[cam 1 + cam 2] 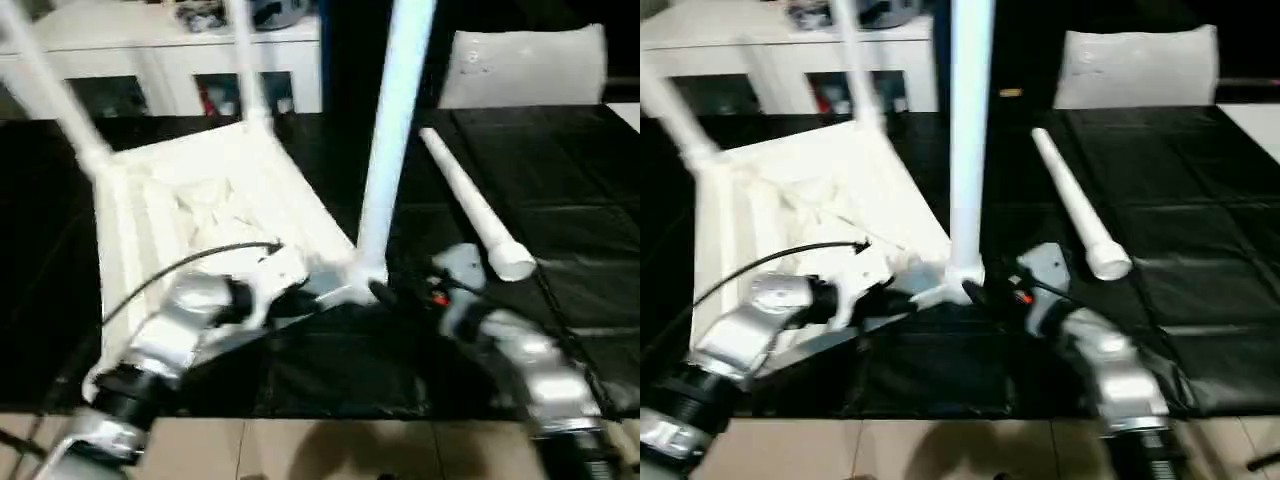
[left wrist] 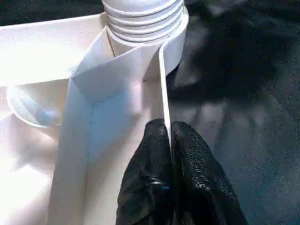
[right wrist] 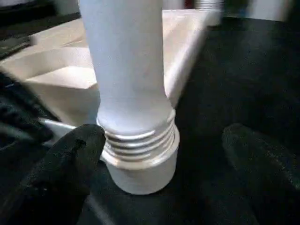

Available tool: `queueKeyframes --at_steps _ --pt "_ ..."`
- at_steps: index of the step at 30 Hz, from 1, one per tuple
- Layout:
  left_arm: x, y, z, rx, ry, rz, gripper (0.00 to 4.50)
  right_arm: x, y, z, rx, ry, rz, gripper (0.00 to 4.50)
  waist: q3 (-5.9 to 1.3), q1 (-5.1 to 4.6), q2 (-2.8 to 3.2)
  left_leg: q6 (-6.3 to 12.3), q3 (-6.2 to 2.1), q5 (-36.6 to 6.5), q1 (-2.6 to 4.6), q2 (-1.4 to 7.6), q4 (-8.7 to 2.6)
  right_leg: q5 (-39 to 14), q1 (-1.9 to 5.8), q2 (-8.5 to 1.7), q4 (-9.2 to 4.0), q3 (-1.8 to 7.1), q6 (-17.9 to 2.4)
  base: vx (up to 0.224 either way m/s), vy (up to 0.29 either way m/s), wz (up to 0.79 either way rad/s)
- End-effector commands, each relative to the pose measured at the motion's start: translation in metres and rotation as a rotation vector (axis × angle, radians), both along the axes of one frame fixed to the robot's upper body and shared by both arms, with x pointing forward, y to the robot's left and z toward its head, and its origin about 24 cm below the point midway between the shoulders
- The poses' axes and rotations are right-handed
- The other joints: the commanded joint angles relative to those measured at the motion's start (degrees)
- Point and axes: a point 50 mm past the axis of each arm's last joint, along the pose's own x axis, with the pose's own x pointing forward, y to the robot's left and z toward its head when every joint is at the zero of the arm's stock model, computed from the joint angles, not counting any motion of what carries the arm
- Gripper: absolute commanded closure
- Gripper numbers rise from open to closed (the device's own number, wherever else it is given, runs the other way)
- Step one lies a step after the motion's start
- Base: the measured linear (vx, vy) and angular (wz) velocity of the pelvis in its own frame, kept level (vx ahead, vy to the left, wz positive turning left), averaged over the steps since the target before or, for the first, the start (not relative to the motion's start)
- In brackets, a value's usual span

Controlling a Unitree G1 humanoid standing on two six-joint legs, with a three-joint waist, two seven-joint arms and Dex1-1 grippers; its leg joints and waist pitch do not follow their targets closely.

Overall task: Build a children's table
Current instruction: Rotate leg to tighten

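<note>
The white tabletop (image 1: 200, 200) lies upside down on the black table, ribbed side up. Legs stand in its two far corners (image 1: 55, 90) (image 1: 248, 70). A third leg (image 1: 395, 130) stands upright in the near right corner socket (image 3: 140, 164), its thread partly showing. The fourth leg (image 1: 470, 205) lies loose on the black cover to the right. My left gripper (image 2: 168, 129) is shut on the tabletop's thin rim wall just beside that socket. My right gripper (image 3: 161, 140) is open, one finger (image 3: 79, 145) at the leg's threaded base and the other (image 3: 248, 145) apart from it.
A white cabinet (image 1: 150, 50) stands behind the table, and a white chair back (image 1: 525, 65) at the far right. The black table's front edge (image 1: 330, 412) runs just under my forearms, with tiled floor below. A black cable (image 1: 190, 260) arcs over my left arm.
</note>
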Motion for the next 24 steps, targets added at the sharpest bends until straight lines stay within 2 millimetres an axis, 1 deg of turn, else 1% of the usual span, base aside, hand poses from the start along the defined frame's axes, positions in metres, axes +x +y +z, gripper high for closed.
queueKeyframes --at_steps 1,2,4,5,6,7,8,9,10,13,14,16,18,19,20,21,23,24 --pt "-0.006 0.000 -0.003 0.050 0.035 -0.148 4.50 -0.005 0.000 0.009 -0.011 -0.004 0.141 0.06 -3.26 0.21 -0.56 6.09 -1.60 -10.3 0.19 3.83 -3.90 -18.4 3.15 -4.98 -4.14 4.50 -4.8 0.000 0.000 0.00" --pt "-0.006 0.002 -0.002 0.057 0.039 -0.168 4.50 -0.006 -0.002 0.011 -0.017 0.000 0.170 0.06 -3.37 0.61 -0.46 6.17 -1.63 -9.6 0.28 4.12 -3.89 -17.5 3.11 -5.04 -3.91 4.64 -4.8 0.000 0.000 0.00" --pt "-0.007 0.004 -0.002 0.068 0.043 -0.198 4.50 -0.007 -0.004 0.013 -0.028 0.003 0.204 0.06 -3.25 1.03 -0.43 6.09 -1.55 -9.9 0.40 4.05 -3.89 -18.0 2.98 -5.01 -4.04 4.52 -5.1 0.000 0.000 0.00" --pt "-0.007 0.006 -0.001 0.079 0.049 -0.227 4.50 -0.007 -0.006 0.014 -0.039 0.008 0.239 0.06 -3.30 1.30 -0.23 5.75 -1.55 -10.0 0.40 4.05 -3.89 -18.2 3.04 -5.06 -3.95 4.55 -5.2 0.000 0.000 0.00" --pt "-0.007 0.007 0.000 0.088 0.053 -0.249 4.50 -0.007 -0.007 0.015 -0.050 0.012 0.267 0.06 -3.28 1.47 -0.23 5.45 -1.56 -10.2 0.50 4.06 -3.90 -18.0 3.09 -5.04 -3.91 4.58 -5.3 0.000 0.000 0.00" --pt "-0.007 0.009 0.000 0.098 0.058 -0.276 4.50 -0.007 -0.008 0.017 -0.061 0.017 0.298 0.06 -3.22 1.64 -0.14 5.57 -1.58 -10.8 0.53 4.00 -3.95 -18.4 3.10 -4.94 -4.05 4.47 -5.3 0.000 0.000 0.00" --pt "-0.007 0.009 0.001 0.104 0.062 -0.293 4.50 -0.007 -0.009 0.018 -0.067 0.023 0.317 0.06 -3.30 1.83 -0.34 5.39 -1.53 -11.1 0.54 4.08 -3.94 -18.5 3.16 -4.98 -3.97 4.53 -5.1 0.000 0.000 0.00" --pt "-0.008 0.010 0.001 0.109 0.069 -0.318 4.50 -0.007 -0.010 0.018 -0.075 0.030 0.341 0.06 -3.31 2.06 -0.35 5.15 -1.51 -11.1 0.67 4.12 -3.96 -18.9 3.12 -5.06 -4.00 4.55 -5.1 0.000 0.000 0.00" --pt "-0.008 0.010 0.002 0.114 0.078 -0.343 4.50 -0.007 -0.010 0.019 -0.086 0.033 0.363 0.06 -3.32 2.27 -0.53 5.06 -1.44 -11.0 0.64 3.98 -3.90 -19.4 3.15 -5.02 -4.04 4.50 -5.1 0.000 0.000 0.00" --pt "-0.008 0.010 0.002 0.120 0.083 -0.370 4.50 -0.006 -0.010 0.019 -0.118 0.036 0.399 0.06 -3.30 2.55 -0.49 4.84 -1.46 -10.9 0.77 4.15 -3.95 -19.7 3.04 -5.04 -3.99 4.53 -5.2 0.000 0.000 0.00" --pt "-0.008 0.011 0.002 0.121 0.084 -0.375 4.50 -0.006 -0.010 0.019 -0.124 0.034 0.403 0.06 -3.39 2.73 -0.45 4.66 -1.51 -10.6 0.78 4.24 -3.92 -19.3 3.06 -5.13 -3.87 4.59 -5.3 0.000 0.000 0.00" --pt "-0.008 0.010 0.002 0.123 0.086 -0.386 4.50 -0.004 -0.007 0.018 -0.143 0.025 0.417 0.06 -3.47 2.90 -0.60 4.58 -1.50 -10.1 0.69 4.22 -3.90 -18.4 3.09 -5.13 -3.74 4.59 -5.6 0.000 0.000 0.00" --pt "-0.009 0.009 0.001 0.123 0.088 -0.400 4.50 -0.005 -0.002 0.018 -0.153 0.026 0.448 0.06 -3.48 2.95 -0.60 4.50 -1.47 -10.0 0.68 4.18 -3.91 -18.1 3.14 -5.13 -3.65 4.57 -5.8 0.000 0.000 0.00" --pt "-0.010 0.008 0.001 0.124 0.089 -0.408 4.50 -0.005 0.002 0.017 -0.157 0.026 0.469 0.06 -3.47 3.01 -0.51 4.54 -1.47 -10.1 0.64 4.16 -3.87 -18.3 3.16 -5.17 -3.65 4.56 -5.8 0.000 0.000 0.00" --pt "-0.010 0.007 0.000 0.124 0.090 -0.417 4.50 -0.005 0.006 0.016 -0.157 0.027 0.488 0.06 -3.49 3.01 -0.56 4.58 -1.47 -10.0 0.65 4.17 -3.90 -18.4 3.17 -5.13 -3.69 4.54 -5.8 0.000 0.000 0.00" --pt "-0.011 0.006 0.000 0.124 0.090 -0.420 4.50 -0.005 0.008 0.015 -0.160 0.028 0.500 0.06 -3.49 3.01 -0.46 4.58 -1.47 -10.1 0.67 4.21 -3.90 -18.3 3.15 -5.12 -3.67 4.54 -5.8 0.000 0.000 0.00" --pt "-0.011 0.003 -0.001 0.124 0.087 -0.433 4.50 -0.003 0.015 0.013 -0.169 0.026 0.520 0.06 -3.48 3.01 -0.63 4.54 -1.46 -10.3 0.65 4.26 -3.94 -18.4 3.10 -5.13 -3.66 4.54 -5.9 0.000 0.000 0.00" --pt "-0.011 0.002 -0.001 0.123 0.086 -0.435 4.50 -0.002 0.016 0.012 -0.171 0.026 0.518 0.06 -3.45 3.07 -0.54 4.29 -1.47 -10.5 0.76 4.23 -3.96 -18.9 3.08 -5.10 -3.72 4.53 -6.0 0.000 0.000 0.00"
